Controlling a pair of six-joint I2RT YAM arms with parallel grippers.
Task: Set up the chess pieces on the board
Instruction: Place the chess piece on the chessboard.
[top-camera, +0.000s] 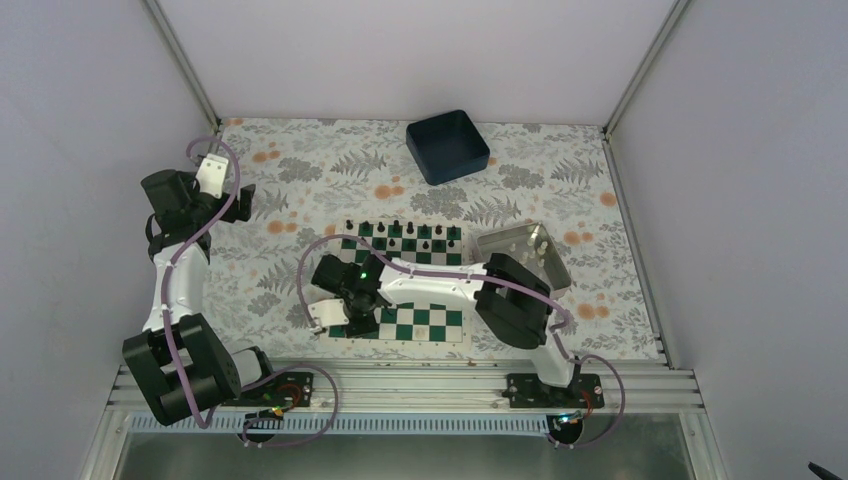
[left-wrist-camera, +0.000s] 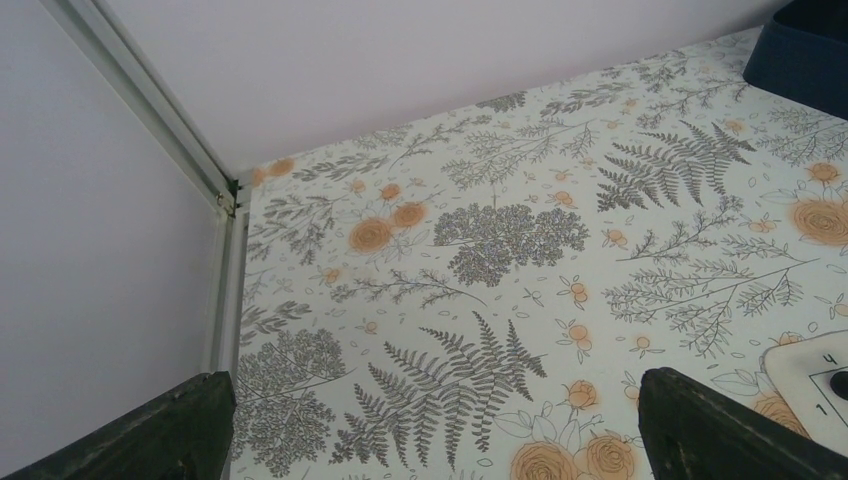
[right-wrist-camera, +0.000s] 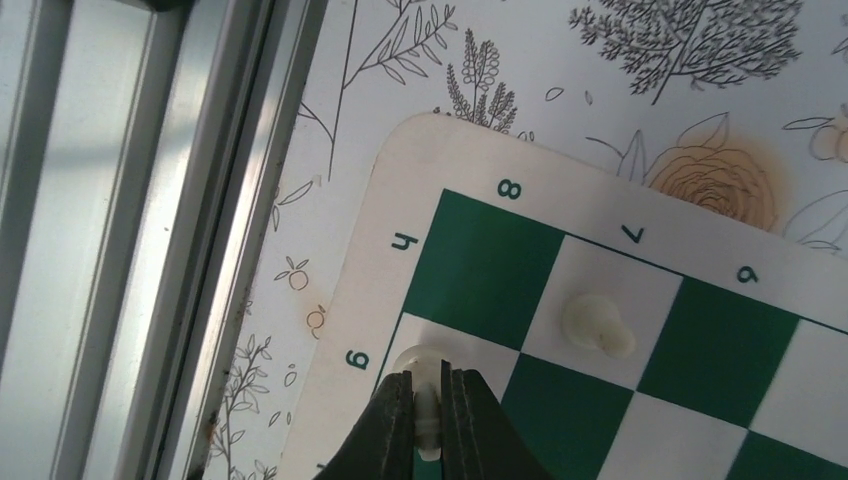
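Observation:
The green-and-white board (top-camera: 440, 322) lies mid-table, and its near-left corner fills the right wrist view (right-wrist-camera: 480, 260). My right gripper (right-wrist-camera: 428, 400) is shut on a cream chess piece (right-wrist-camera: 427, 408), its round base over the white square beside the "g" mark at the board's edge. Another cream piece (right-wrist-camera: 597, 325) stands on the white square one file over. In the top view the right gripper (top-camera: 345, 300) hovers over the board's near-left part. My left gripper (left-wrist-camera: 430, 440) is open over bare cloth, left of the board, holding nothing.
Black pieces (top-camera: 405, 232) line the board's far rows. A silver tray (top-camera: 500, 243) with cream pieces sits at the board's right. A dark blue bin (top-camera: 447, 146) stands at the back. An aluminium rail (right-wrist-camera: 120, 230) runs close to the board's near edge.

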